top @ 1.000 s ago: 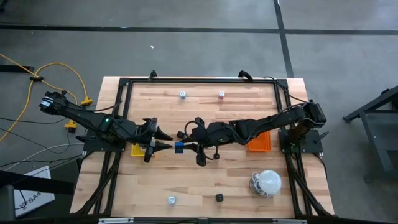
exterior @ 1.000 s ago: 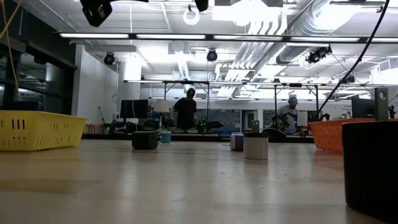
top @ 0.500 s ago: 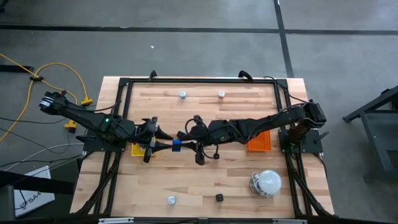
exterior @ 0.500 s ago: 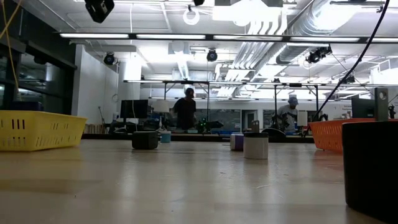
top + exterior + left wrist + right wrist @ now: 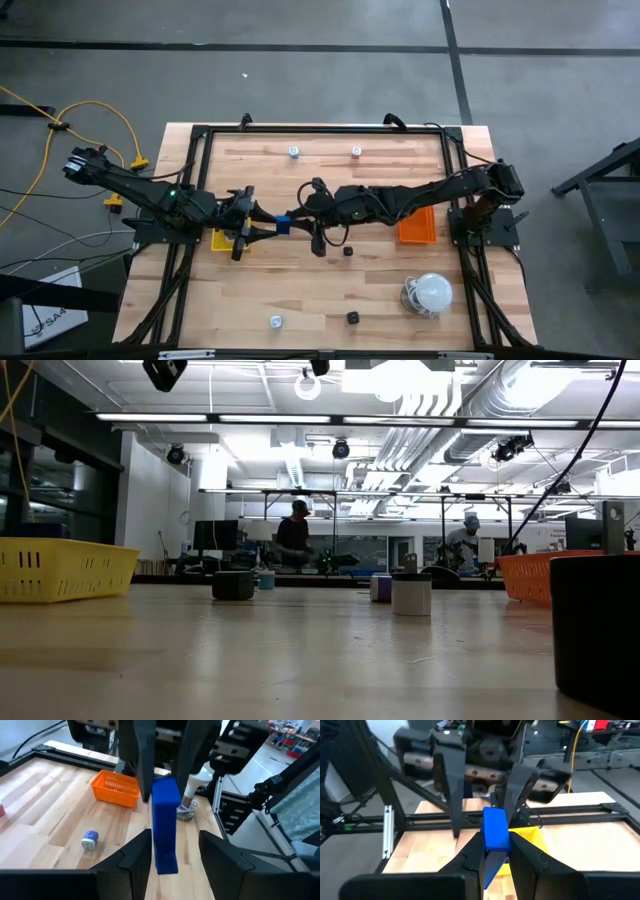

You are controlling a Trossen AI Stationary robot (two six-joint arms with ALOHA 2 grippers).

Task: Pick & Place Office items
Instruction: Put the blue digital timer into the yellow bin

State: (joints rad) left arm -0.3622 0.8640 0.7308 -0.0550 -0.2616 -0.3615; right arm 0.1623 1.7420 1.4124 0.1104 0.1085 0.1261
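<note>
Blue stick (image 5: 283,222), left of centre in the high view, is pinched by the right gripper (image 5: 495,851); the left gripper (image 5: 175,851), fingers spread, brackets it. Judgement: close left squarely before right releases, above the table (image 5: 380,290).

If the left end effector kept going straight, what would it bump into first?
Probably the blue stick between its fingers, held by the right end effector facing it. Depth is unclear, so contact can't be confirmed.

grey floor (image 5: 300,60), ceiling strip lights (image 5: 300,417), two people (image 5: 293,540) at far benches.
</note>
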